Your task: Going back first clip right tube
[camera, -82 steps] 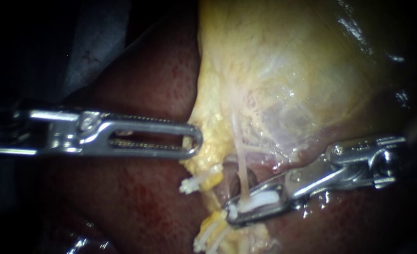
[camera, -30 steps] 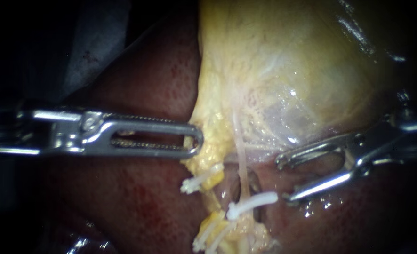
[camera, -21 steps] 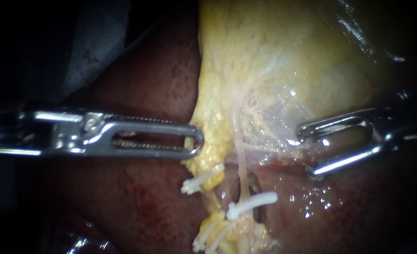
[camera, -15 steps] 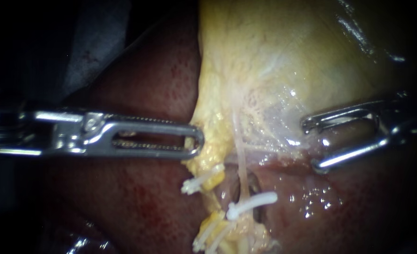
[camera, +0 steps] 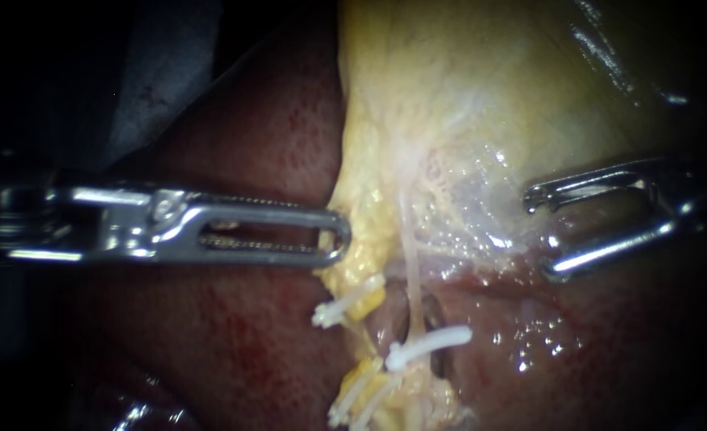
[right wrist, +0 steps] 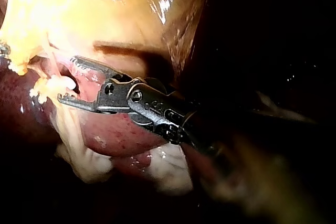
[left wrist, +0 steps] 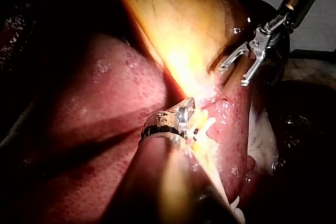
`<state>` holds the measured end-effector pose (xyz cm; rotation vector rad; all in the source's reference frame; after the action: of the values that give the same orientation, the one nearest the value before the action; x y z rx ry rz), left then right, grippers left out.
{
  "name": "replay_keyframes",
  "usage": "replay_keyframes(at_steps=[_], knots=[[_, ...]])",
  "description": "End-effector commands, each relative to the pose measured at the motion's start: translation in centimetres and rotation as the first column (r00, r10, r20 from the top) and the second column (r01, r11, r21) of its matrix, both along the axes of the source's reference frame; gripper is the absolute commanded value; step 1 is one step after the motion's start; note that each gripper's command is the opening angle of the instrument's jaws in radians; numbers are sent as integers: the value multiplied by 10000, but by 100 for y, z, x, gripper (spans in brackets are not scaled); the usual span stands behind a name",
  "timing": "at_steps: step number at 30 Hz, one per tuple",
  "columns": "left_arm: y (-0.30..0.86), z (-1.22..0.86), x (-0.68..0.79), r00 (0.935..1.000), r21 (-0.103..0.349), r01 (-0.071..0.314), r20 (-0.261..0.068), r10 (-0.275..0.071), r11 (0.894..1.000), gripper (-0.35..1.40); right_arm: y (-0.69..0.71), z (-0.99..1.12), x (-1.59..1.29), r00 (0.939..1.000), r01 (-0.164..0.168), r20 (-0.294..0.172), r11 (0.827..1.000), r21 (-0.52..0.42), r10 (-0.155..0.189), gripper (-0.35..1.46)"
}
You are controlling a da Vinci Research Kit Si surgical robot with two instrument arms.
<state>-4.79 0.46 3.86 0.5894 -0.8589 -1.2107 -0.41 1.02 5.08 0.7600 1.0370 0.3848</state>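
Your right instrument (camera: 541, 235) has its jaws spread wide with nothing in them, hanging right over the wet border where the gallbladder (camera: 465, 104) meets the liver (camera: 242, 335). The white clip (camera: 429, 343) sits across the right tube (camera: 410, 271), well apart from those jaws and lower in the endoscope view. Your left instrument (camera: 336, 235) has its tip against the gallbladder's yellow edge.
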Motion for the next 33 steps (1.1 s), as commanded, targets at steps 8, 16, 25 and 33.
replay_keyframes(at_steps=[8,16,25,33], knots=[[-1,29,-15,10000,-138,-45,-53,44,9999,-35,-1,0,0,10000,-5,3,10000,-5,5,45],[-5,41,-28,9999,-132,-120,23,121,9998,-35,-1,0,0,10000,-7,4,10000,-6,7,45],[-9,42,-32,9999,-78,-122,44,123,9999,-35,-1,0,-1,10000,-7,5,10000,-6,7,45],[-9,42,-32,9999,-78,-122,44,123,9999,-35,-1,0,-1,10000,-9,5,10000,-6,9,45]])
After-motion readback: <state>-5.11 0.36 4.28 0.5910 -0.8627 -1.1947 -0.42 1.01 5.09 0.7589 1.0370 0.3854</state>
